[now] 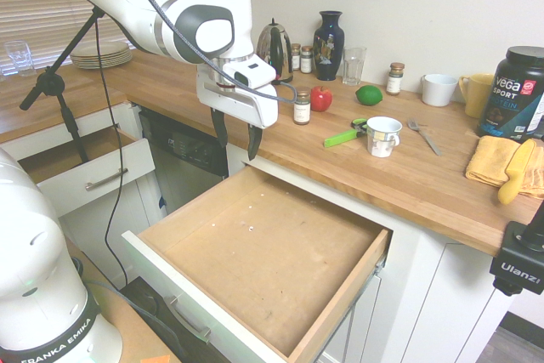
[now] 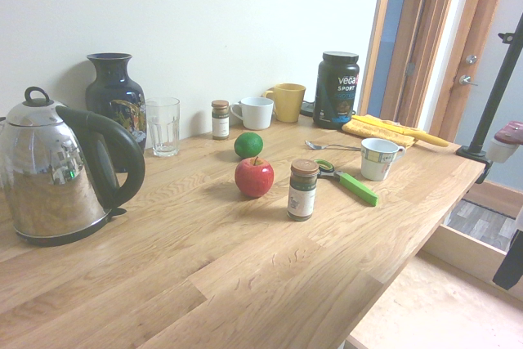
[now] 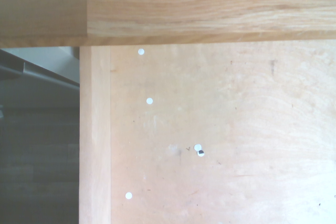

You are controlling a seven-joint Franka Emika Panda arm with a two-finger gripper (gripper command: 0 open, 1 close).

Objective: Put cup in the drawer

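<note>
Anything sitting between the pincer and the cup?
Yes, in the first exterior view: between pincer and cup stand a spice jar, an apple and green-handled scissors.

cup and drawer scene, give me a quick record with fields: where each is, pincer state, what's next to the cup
cup: whitish mug upright on the wooden counter, not held
cup neighbours: green-handled tool on one side, fork on the other
drawer: large drawer pulled open, bare wood bottom, nothing in it
pincer: open, pointing down above the drawer's back corner, holding nothing
task status: cup not yet picked up
</note>
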